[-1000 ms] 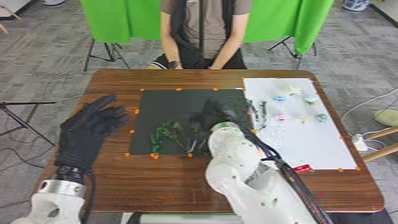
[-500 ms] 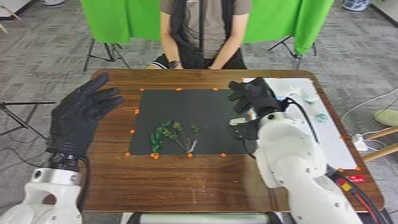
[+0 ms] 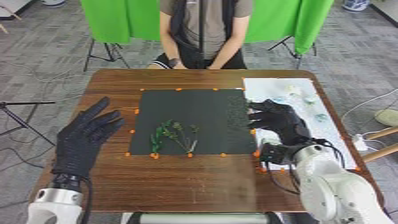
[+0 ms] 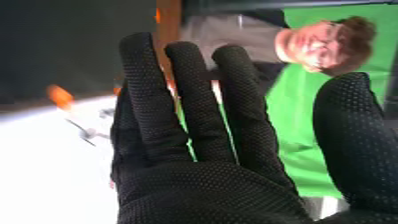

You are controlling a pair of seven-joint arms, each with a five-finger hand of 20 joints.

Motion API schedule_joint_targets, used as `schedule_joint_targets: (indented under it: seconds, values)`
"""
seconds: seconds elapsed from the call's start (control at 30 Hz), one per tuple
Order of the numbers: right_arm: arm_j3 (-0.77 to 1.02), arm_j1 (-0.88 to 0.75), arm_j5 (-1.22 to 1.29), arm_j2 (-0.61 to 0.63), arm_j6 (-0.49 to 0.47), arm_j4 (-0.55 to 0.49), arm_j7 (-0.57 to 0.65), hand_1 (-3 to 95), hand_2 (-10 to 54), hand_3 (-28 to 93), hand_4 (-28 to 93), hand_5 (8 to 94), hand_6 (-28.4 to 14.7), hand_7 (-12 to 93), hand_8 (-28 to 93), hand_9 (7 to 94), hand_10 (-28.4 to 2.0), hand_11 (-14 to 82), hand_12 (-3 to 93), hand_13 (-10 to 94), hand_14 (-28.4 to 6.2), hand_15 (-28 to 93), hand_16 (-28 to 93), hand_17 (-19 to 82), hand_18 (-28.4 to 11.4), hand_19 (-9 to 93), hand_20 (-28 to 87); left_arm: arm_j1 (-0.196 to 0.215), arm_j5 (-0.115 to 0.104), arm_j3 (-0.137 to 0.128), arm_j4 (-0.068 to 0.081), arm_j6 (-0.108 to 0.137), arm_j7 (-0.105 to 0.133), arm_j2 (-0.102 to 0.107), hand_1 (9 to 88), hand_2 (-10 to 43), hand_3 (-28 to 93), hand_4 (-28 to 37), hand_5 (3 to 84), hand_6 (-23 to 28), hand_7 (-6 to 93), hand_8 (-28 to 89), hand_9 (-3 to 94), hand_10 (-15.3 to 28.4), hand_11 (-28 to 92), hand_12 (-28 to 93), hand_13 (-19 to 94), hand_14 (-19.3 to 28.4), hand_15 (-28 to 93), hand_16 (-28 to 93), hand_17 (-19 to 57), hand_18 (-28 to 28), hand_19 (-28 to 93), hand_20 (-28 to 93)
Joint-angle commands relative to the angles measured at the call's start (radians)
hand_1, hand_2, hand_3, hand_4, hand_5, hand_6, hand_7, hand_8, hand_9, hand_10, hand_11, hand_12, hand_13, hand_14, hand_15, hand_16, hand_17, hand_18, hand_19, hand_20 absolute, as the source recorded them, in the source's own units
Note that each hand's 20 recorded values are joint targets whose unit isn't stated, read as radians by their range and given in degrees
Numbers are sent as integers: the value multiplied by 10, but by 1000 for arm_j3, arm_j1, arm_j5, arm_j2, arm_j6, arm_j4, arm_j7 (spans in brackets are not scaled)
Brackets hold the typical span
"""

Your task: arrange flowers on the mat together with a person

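Currently, head view: we are listing green stems (image 3: 166,132) on black mat (image 3: 191,107), right hand (image 3: 282,124) over white sheet (image 3: 265,87), any low sweep risking dragged flowers (image 3: 321,117); right wrist view: we are finding fingers (image 4: 194,90) standing wide, empty

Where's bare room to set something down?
Bare: the far left of the black mat, beyond the green leafy stems; the brown wooden table between mat and near edge. Crowded: the white sheet, with pale flowers and the black-gloved right hand above.
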Motion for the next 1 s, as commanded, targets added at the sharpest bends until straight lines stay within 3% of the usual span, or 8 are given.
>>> schedule_joint_targets:
  seconds: [0.03,0.07,0.17,0.4,0.8,1.0]
  values:
    - [10,-37,24,-20,-6,2,-40,194,29,846,-282,572,-29,124,-126,592,-190,153,117,484,-224,436,84,64,-202,544,144,21,5,12,29,-39,5,-29,195,91,749,-283,370,88,91,-83,377,222,237,106,284,284,486,-111,-77,266,619,-68]
    - [12,-41,32,-21,1,0,-46,193,27,848,-282,568,-30,124,-126,590,-188,151,117,484,-223,436,84,64,-202,543,147,22,13,10,34,-52,4,-37,194,91,749,-283,372,86,88,-83,380,220,233,106,290,283,472,-109,-76,268,617,-65]
    - [21,-65,25,-22,11,-10,-65,191,25,849,-283,562,-29,123,-126,587,-189,147,117,485,-223,435,85,65,-202,541,151,24,11,13,35,-52,-1,-41,193,89,748,-283,377,72,81,-83,389,211,222,106,301,276,444,-100,-73,275,616,-59]
    - [38,-80,56,-11,44,-13,-112,189,24,850,-283,557,-29,123,-127,588,-189,147,119,485,-222,434,87,65,-202,536,158,23,-4,30,33,-13,11,-34,190,86,750,-283,374,71,78,-81,392,210,222,111,302,277,443,-84,-71,275,622,-52]
    - [50,-81,63,-14,30,-9,-122,188,24,850,-283,540,-26,124,-127,574,-188,142,118,478,-222,415,87,68,-201,526,160,8,5,40,33,-27,-14,-55,193,87,755,-283,382,85,87,-80,388,221,243,118,290,284,494,-87,-68,264,645,-26]
    - [47,-77,57,-12,29,-8,-124,187,25,851,-283,540,-26,125,-127,575,-188,143,118,478,-222,414,90,67,-202,525,163,1,-1,52,35,-21,-5,-53,193,86,757,-283,384,87,89,-80,388,223,246,117,289,284,501,-92,-67,263,644,-23]
